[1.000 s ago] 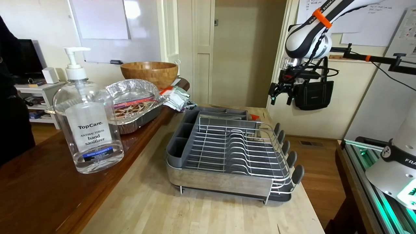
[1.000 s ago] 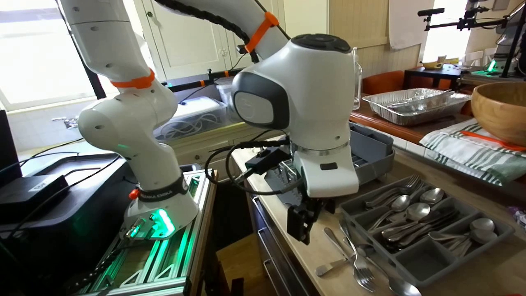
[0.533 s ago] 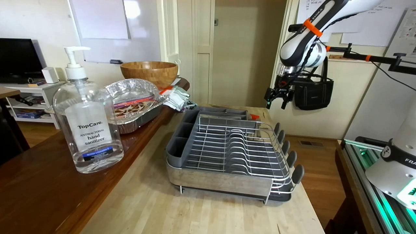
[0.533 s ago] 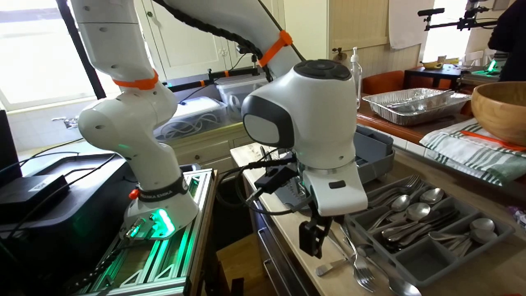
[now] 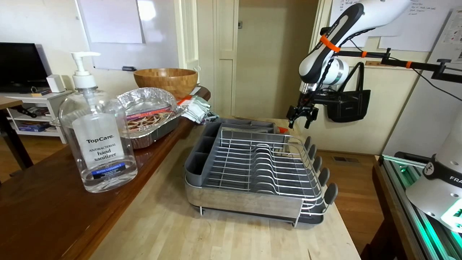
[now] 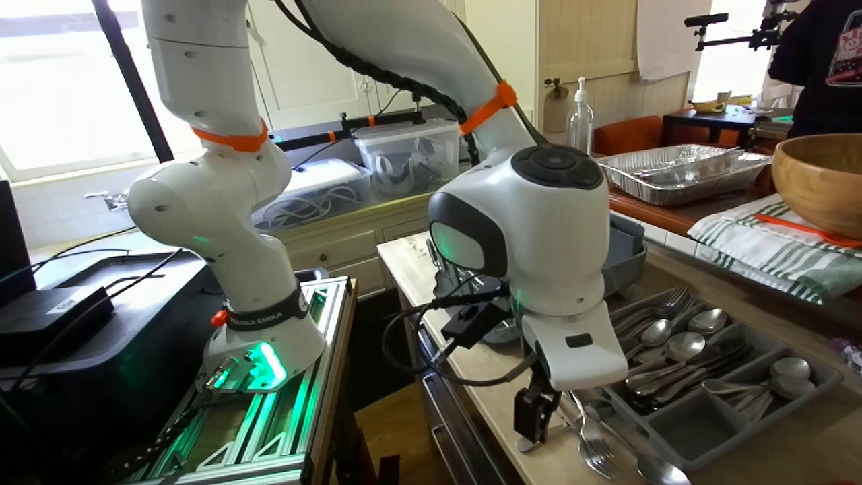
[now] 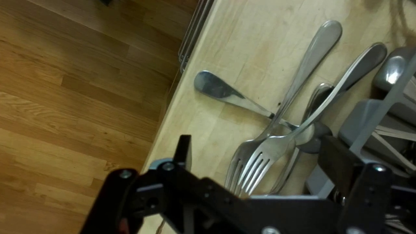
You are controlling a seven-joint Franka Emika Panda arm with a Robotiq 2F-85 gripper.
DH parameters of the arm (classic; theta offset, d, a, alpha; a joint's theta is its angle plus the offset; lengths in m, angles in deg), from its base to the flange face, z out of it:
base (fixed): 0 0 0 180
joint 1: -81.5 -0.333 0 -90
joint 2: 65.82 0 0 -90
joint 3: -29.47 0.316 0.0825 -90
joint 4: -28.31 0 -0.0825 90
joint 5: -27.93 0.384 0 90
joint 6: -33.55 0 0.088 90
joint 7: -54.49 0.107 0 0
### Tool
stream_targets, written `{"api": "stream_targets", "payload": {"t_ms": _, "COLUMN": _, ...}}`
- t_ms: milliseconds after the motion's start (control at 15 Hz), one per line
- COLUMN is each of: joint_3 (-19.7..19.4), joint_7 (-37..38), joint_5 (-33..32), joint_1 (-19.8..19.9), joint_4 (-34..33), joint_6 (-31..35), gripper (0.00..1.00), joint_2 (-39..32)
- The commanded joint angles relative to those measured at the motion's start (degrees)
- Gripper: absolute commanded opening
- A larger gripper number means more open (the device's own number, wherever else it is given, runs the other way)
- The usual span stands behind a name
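Note:
My gripper (image 7: pixel 260 151) stands open above the wooden counter, with its fingers wide apart and nothing between them. Beneath it in the wrist view lie two overlapping forks, the upper fork (image 7: pixel 274 146) with its tines toward the gripper. A spoon (image 7: pixel 234 97) crosses under the forks, its handle end near the counter edge. Another handle runs down beside them, partly hidden. In an exterior view the gripper (image 6: pixel 533 412) hangs just over this loose cutlery, left of a grey cutlery tray (image 6: pixel 693 431). Behind the dish rack, the gripper (image 5: pixel 299 124) shows small in an exterior view.
The tray holds forks, spoons and knives. A wire dish rack (image 5: pixel 245 198) stands on the same counter. On the raised brown ledge are a sanitizer bottle (image 5: pixel 104 144), foil pans (image 6: pixel 680 182), a wooden bowl (image 6: pixel 821 182) and a striped towel (image 6: pixel 774 242). The counter edge drops to wooden floor (image 7: pixel 81 113).
The arm has come down and shifted over the loose cutlery: rightward and lower in one exterior picture, leftward and lower in the other. The jaws stay open. A person in the background has moved.

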Motion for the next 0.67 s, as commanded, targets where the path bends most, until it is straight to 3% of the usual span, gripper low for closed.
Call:
{"api": "stream_targets", "payload": {"t_ms": 0, "joint_3": 2.3, "joint_7": -2.1, "joint_5": 3.0, "joint_1": 1.7, "joint_4": -4.0, "joint_6": 2.1, "gripper": 1.0, "joint_2": -5.8}}
{"api": "stream_targets", "payload": {"t_ms": 600, "joint_3": 5.4, "joint_7": -0.3, "joint_5": 2.0, "joint_1": 3.5, "joint_4": -10.0, "joint_6": 5.1, "gripper": 1.0, "joint_2": -14.1}}
